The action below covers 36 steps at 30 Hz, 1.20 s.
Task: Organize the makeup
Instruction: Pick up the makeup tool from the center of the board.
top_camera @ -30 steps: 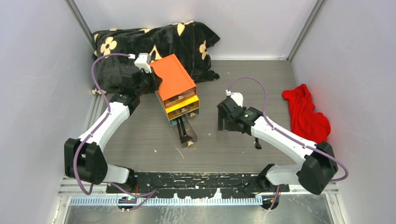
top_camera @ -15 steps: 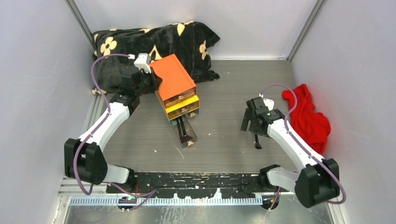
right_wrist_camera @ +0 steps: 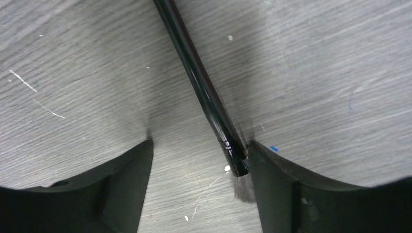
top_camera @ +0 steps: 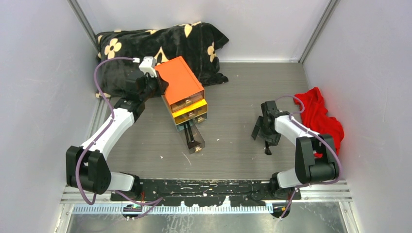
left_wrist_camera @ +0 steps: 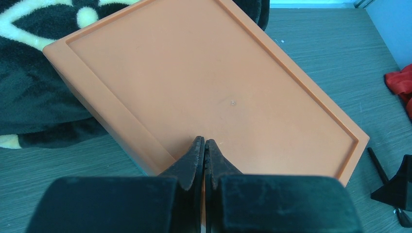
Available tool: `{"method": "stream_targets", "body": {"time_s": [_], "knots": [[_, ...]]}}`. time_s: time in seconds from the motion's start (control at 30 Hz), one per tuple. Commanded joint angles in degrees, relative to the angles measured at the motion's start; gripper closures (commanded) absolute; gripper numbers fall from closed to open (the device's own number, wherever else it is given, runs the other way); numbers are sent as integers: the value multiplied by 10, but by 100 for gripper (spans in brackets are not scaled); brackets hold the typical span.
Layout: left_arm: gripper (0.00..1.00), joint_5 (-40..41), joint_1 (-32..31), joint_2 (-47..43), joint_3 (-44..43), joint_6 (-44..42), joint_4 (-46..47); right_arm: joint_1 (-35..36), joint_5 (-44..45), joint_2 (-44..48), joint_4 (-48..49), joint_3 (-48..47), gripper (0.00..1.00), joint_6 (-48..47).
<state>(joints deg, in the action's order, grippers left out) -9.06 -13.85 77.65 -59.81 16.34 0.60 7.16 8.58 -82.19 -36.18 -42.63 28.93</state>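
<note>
A slim black brush lies on the grey table, the end of its handle against the inner side of my right gripper's right finger. The right gripper is open and low over the table, straddling the brush's handle end without closing on it. From above, the right gripper stands over the brush. My left gripper is shut with nothing in it, its tips over the orange-topped box. The box's bottom clear drawer is pulled out with black makeup items inside.
The orange-topped box stands at the back left, with my left gripper at its left edge. A black flowered cushion lies behind it. A red cloth is bunched by the right wall, near the right arm.
My right arm has swung right, away from the drawer, and brought its open gripper down over the brush. The left arm has not moved.
</note>
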Motion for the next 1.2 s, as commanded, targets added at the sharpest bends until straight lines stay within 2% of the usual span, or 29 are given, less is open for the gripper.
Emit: {"method": "stream_targets", "body": {"time_s": [0.0,0.13,0.27,0.4,0.63,0.8,0.9,1.03,1.17], "knots": [[100,5,2,6,22,-5,-79,-9,6,-20,42,7,30,-7],[100,6,2,10,22,-6,-79,-12,12,-30,49,16,53,-15],[100,8,3,6,23,-6,-79,-12,12,-33,58,19,67,-16],[100,13,4,-1,25,-9,-82,-12,5,-37,65,18,98,-25],[100,13,7,-1,22,-8,-82,6,-78,6,48,8,99,-48],[100,12,7,1,17,-5,-83,69,-124,65,4,-56,99,-33],[100,14,7,4,12,-6,-89,116,-201,81,9,-107,99,-13],[100,16,7,5,6,-6,-96,184,-287,75,54,-147,99,35],[100,18,7,6,7,-7,-97,225,-359,62,146,-141,99,104]]}}
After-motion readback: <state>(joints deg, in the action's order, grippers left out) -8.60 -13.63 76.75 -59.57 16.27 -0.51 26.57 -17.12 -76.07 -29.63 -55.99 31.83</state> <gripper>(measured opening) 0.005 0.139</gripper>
